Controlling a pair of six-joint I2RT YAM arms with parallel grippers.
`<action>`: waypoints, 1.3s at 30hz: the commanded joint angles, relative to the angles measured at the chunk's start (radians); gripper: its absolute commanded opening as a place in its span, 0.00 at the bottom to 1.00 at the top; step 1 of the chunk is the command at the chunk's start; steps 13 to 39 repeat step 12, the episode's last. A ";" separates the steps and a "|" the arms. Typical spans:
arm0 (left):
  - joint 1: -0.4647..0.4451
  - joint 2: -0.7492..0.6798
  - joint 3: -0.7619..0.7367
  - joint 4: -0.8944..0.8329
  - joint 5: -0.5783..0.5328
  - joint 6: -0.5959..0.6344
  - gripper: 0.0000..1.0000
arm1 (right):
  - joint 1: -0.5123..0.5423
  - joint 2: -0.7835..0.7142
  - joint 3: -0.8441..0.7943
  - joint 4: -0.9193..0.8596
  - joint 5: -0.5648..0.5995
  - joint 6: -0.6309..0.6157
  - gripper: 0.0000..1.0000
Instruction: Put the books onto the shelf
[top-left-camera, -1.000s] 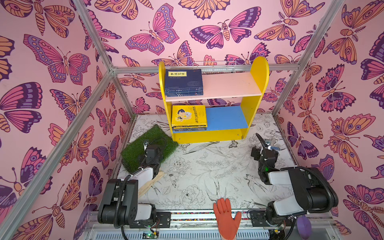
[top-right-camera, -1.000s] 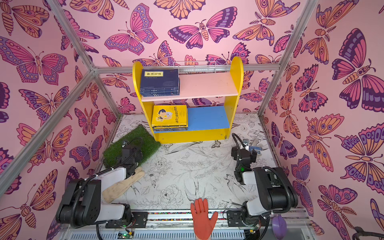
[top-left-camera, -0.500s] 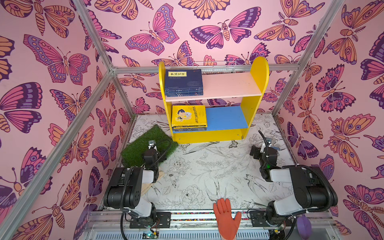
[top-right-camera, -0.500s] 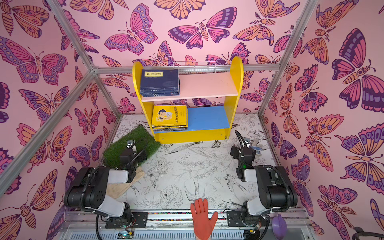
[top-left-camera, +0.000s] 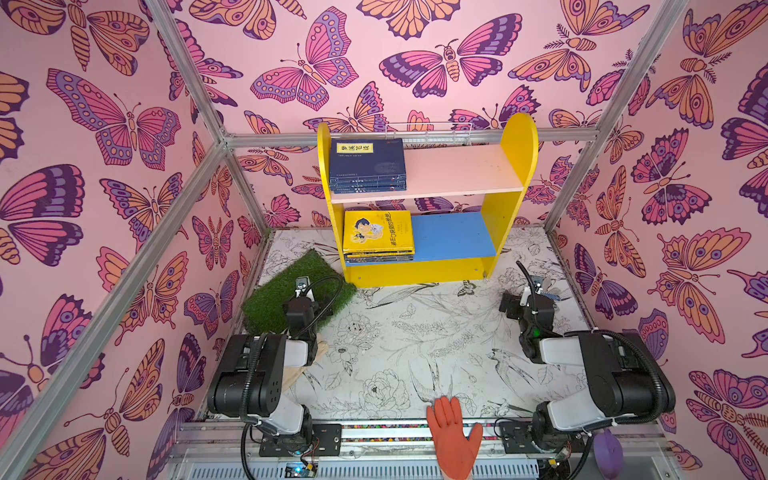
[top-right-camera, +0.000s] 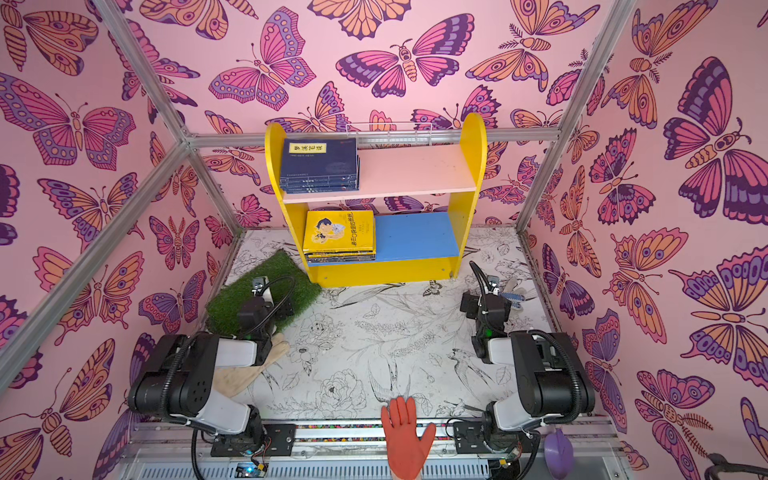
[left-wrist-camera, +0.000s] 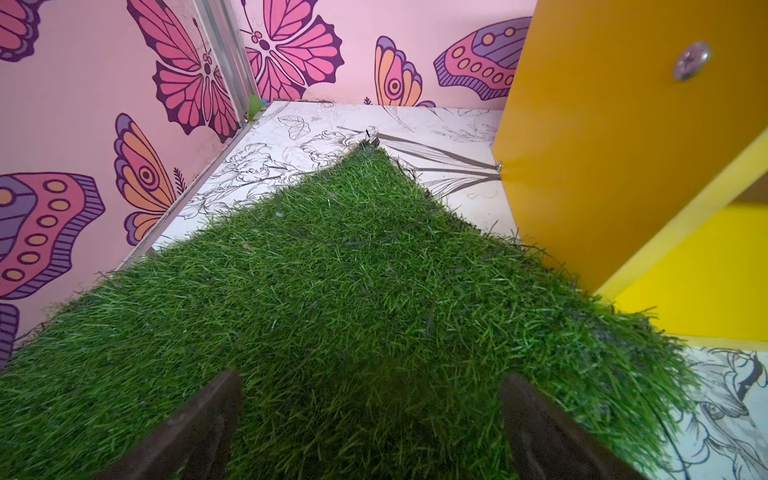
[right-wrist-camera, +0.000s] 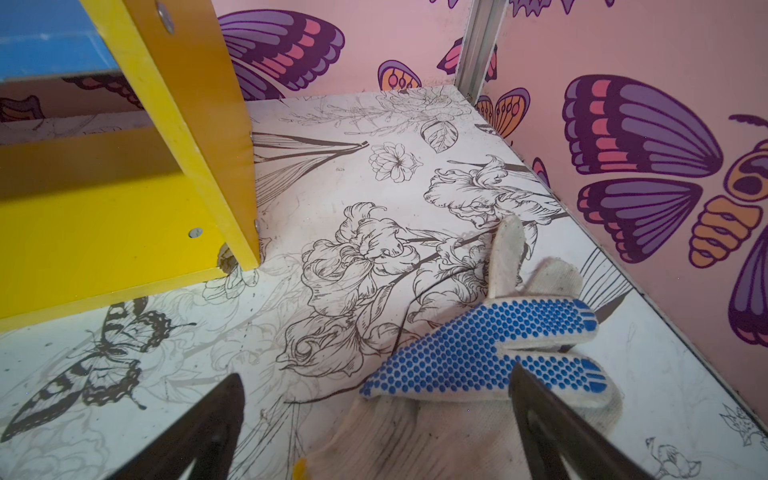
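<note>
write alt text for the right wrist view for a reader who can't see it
A white knit glove with blue grip dots lies on the flower-printed table just beyond the open, empty jaws. Nearby stands the foot of the yellow shelf with its blue lower board, and a pink butterfly wall closes the corner behind.

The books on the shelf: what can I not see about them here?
- Navy stack, both top views: top cover hides lower covers; edges too thin to count.
- Yellow stack, both top views: the same; spines too small to read.
- Wrist views: only the shelf shows, no books.
</note>
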 joint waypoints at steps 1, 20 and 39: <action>0.009 0.001 -0.007 0.025 0.010 0.000 0.99 | -0.007 -0.010 0.024 0.004 -0.008 0.017 0.99; 0.008 0.005 -0.009 0.033 0.008 0.004 0.99 | -0.012 -0.003 0.042 -0.023 -0.060 0.003 0.99; 0.008 0.005 -0.009 0.033 0.008 0.004 0.99 | -0.012 -0.003 0.042 -0.023 -0.060 0.003 0.99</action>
